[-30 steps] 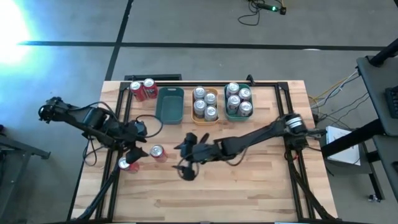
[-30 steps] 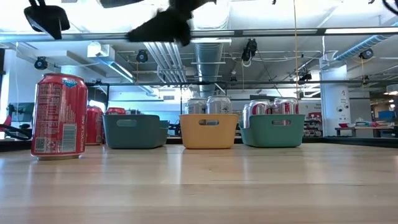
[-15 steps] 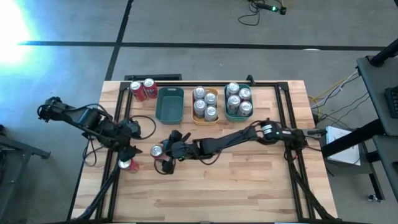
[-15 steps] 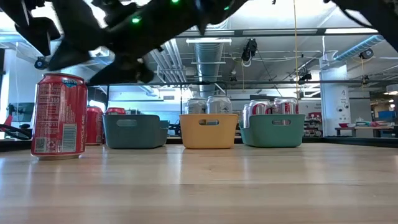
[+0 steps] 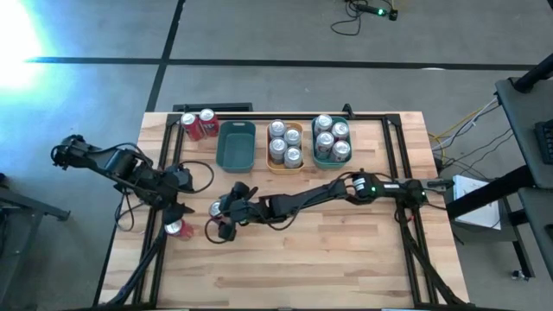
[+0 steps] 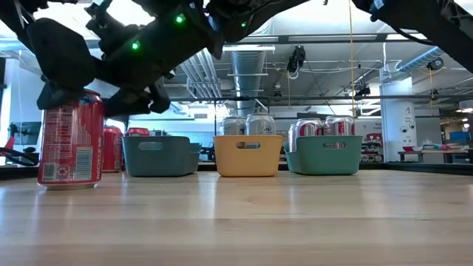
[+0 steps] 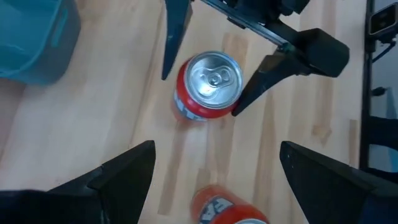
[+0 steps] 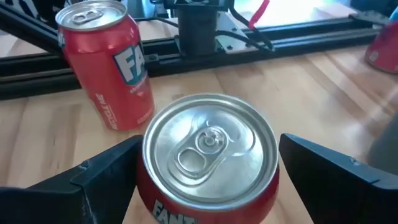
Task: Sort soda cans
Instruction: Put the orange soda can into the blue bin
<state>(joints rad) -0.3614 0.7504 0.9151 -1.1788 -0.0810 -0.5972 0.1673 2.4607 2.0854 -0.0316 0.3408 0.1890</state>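
A red soda can [image 5: 216, 209] stands upright on the table's left half, its silver top [image 8: 208, 146] facing up. My right gripper [image 8: 208, 186] is open, one finger on either side of this can; whether they touch it I cannot tell. A second red can [image 5: 175, 228] stands just to its left, also in the right wrist view [image 8: 106, 62]. My left gripper [image 7: 214, 186] hovers open beside both cans [image 7: 208, 84], holding nothing. Several cans stand in the orange tray [image 5: 285, 147] and the green tray [image 5: 331, 142].
An empty teal tray [image 5: 236, 145] stands left of the orange one at the far side. Two red cans [image 5: 199, 124] stand at the far left corner. Black frame rails [image 5: 168, 155] run along the table's left and right sides. The near half of the table is bare wood.
My right gripper has travelled from the table's middle toward the left edge and come down around the red can, which has stayed in place. My left gripper has drawn back a little toward the left edge.
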